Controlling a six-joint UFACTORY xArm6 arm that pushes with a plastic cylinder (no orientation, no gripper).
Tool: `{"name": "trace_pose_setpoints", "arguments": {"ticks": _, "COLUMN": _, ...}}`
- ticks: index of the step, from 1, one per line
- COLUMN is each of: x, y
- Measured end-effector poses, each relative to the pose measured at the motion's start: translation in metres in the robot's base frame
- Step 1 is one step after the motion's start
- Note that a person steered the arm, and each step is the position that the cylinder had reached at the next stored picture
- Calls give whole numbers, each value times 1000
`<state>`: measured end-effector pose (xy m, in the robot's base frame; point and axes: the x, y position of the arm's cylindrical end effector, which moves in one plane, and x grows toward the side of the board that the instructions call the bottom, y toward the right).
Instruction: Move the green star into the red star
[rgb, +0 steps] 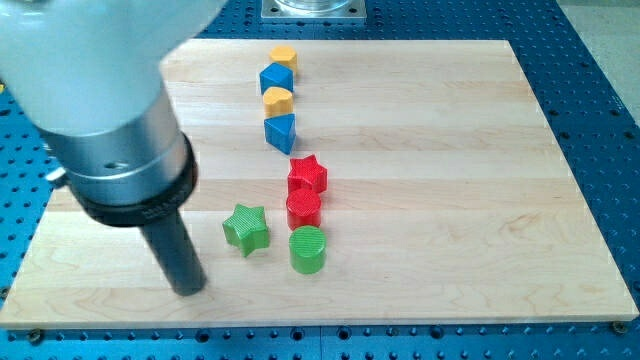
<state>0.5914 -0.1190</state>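
The green star lies on the wooden board at the lower middle-left. The red star lies up and to its right, apart from it. My tip rests on the board to the lower left of the green star, a short gap away and not touching it. The rod rises from the tip into a large grey arm body that fills the view's upper left.
A red cylinder sits just below the red star, and a green cylinder below that, right of the green star. A column of yellow, blue, yellow and blue blocks runs above. The board's bottom edge is near.
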Motion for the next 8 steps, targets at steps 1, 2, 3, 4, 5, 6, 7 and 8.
{"name": "trace_pose_setpoints", "arguments": {"ticks": 1, "x": -11, "y": 24}}
{"name": "trace_pose_setpoints", "arguments": {"ticks": 2, "x": -51, "y": 36}}
{"name": "trace_pose_setpoints", "arguments": {"ticks": 3, "x": -96, "y": 47}}
{"name": "trace_pose_setpoints", "arguments": {"ticks": 4, "x": -130, "y": 48}}
{"name": "trace_pose_setpoints", "arguments": {"ticks": 5, "x": -136, "y": 48}}
{"name": "trace_pose_setpoints", "arguments": {"ticks": 6, "x": -136, "y": 48}}
{"name": "trace_pose_setpoints", "arguments": {"ticks": 7, "x": -132, "y": 37}}
{"name": "trace_pose_setpoints", "arguments": {"ticks": 8, "x": -130, "y": 22}}
